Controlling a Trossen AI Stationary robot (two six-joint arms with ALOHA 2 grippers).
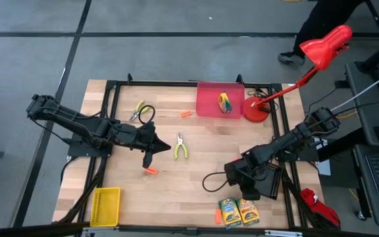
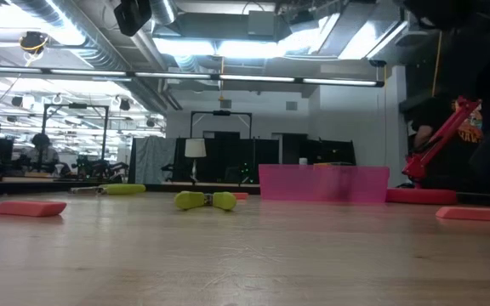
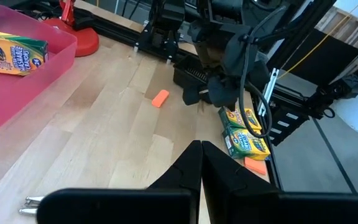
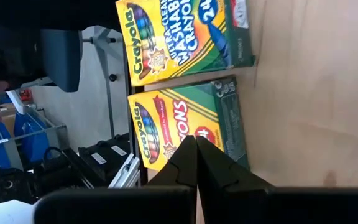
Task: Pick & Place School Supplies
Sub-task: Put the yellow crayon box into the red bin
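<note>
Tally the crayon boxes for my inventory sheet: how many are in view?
3. One crayon box stands inside the red bin. The other two lie side by side at the table's near edge, below the right arm. None seems hidden.

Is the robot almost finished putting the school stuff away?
Not nearly. One crayon box already sits in the red bin. Nothing is held: the left gripper and right gripper are both shut and empty. Two crayon boxes, both pliers and the orange sticks still lie out.

Table centre (image 1: 196, 164) open; red lamp (image 1: 321, 49) stands beside pink bin (image 1: 206, 105).
</note>
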